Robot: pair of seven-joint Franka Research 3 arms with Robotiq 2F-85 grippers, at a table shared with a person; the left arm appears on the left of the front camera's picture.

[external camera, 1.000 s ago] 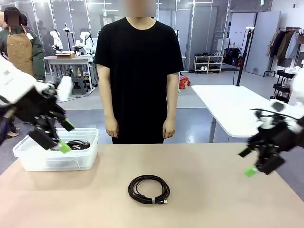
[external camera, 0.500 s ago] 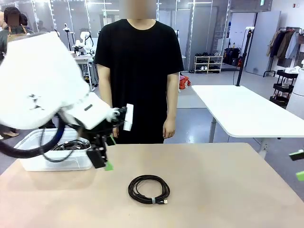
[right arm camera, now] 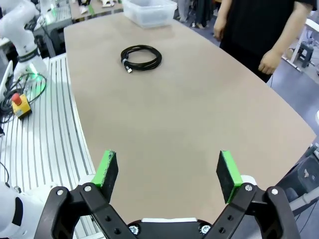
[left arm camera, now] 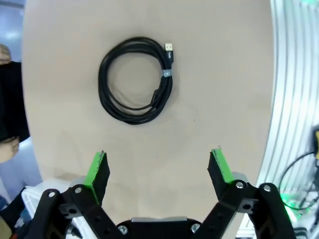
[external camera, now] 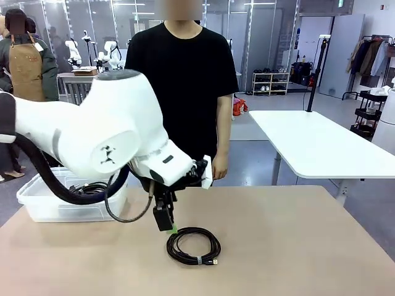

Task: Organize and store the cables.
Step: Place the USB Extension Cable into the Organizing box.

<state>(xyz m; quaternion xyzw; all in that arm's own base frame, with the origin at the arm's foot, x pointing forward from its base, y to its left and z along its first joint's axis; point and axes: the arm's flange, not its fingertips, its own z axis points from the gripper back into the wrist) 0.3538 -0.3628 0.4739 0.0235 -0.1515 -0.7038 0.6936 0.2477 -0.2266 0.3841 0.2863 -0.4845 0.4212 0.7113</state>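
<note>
One black cable [external camera: 193,245], coiled round and tied with a small band, lies flat on the tan table [external camera: 296,246] near its front middle. My left gripper [external camera: 170,228] hangs open, pointing down, just left of and above the coil's far edge without touching it. In the left wrist view the cable [left arm camera: 135,79] lies ahead of the open left gripper [left arm camera: 159,167], beyond the green pads [left arm camera: 99,168]. More dark cables [external camera: 94,185] lie in the clear bin [external camera: 43,209]. The right gripper [right arm camera: 167,172] stands open over the table's far end, holding nothing, with the cable [right arm camera: 141,57] well ahead.
A person [external camera: 185,92] in black stands at the far edge with both hands down. The bin [right arm camera: 149,11] sits at the table's left end. My left arm's white bulk [external camera: 105,135] and black hose [external camera: 68,191] hang over the left half. A red stop button [right arm camera: 17,101] lies off the table.
My left arm has swung from over the bin to the right and down to the coil's edge. The right gripper has drawn back out of the front view to the right.
</note>
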